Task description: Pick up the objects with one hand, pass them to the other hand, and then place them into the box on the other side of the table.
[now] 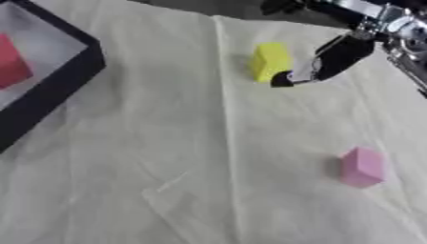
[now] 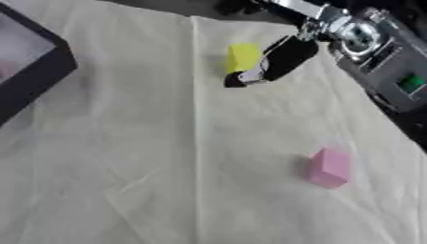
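Cloth (image 1: 167, 157), cream and creased, covers the whole table. The right hand (image 1: 338, 57) reaches in from the upper right, one fingertip high above the table, in front of the yellow block (image 1: 271, 61) in view; it does not grip the block. A pink block (image 1: 362, 166) sits nearer, well apart. The black-rimmed box (image 1: 63, 81) at left holds a red block (image 1: 12, 64).

The right hand (image 2: 283, 59) is black, on a silver wrist joint and a grey forearm bearing a green mark.
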{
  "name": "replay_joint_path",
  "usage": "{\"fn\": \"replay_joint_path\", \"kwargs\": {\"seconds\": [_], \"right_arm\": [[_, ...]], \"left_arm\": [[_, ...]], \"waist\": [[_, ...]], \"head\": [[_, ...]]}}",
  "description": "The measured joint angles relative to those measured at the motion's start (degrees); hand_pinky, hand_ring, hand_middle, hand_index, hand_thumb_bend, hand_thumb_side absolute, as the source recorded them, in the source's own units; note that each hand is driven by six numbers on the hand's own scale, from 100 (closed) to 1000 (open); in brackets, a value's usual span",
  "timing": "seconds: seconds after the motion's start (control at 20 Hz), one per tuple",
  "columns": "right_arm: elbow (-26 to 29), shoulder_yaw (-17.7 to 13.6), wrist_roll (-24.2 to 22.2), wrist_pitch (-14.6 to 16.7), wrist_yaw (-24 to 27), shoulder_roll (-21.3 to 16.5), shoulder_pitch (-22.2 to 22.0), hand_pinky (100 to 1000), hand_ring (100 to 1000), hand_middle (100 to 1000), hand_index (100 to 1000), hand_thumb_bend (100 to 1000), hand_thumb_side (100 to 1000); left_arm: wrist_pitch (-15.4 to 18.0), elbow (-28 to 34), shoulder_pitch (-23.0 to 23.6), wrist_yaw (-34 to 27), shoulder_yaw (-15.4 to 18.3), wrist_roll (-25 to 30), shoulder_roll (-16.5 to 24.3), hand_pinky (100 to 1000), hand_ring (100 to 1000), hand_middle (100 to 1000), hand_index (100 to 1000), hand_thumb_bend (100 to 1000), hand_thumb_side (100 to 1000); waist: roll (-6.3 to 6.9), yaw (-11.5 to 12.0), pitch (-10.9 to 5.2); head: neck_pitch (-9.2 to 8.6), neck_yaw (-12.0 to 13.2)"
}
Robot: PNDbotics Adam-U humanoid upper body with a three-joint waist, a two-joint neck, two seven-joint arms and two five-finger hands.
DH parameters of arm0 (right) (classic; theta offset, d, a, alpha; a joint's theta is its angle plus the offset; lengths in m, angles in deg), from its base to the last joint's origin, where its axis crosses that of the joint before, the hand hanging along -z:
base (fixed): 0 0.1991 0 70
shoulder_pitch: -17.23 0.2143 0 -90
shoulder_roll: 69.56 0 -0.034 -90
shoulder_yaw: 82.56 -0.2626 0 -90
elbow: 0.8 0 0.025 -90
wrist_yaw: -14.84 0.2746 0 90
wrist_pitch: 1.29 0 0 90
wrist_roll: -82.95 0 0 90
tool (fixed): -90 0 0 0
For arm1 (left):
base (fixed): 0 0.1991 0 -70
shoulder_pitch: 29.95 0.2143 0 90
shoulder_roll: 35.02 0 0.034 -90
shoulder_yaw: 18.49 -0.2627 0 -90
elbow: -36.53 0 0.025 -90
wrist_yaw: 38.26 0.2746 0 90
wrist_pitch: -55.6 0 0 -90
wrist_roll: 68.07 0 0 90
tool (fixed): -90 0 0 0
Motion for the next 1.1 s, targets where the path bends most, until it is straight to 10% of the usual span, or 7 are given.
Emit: {"fn": "replay_joint_path", "kwargs": {"seconds": [1.1], "right_arm": [[0.0,-3.9,-4.7,-9.2,-15.5,-3.0,-1.0,924,906,852,868,545,199]], "left_arm": [[0.2,0.0,0.0,0.9,-0.7,1.4,-2.5,856,672,737,697,825,264]], "waist": [[-1.78,3.5,2.08]], "head": [[-1.44,-5.1]]}}
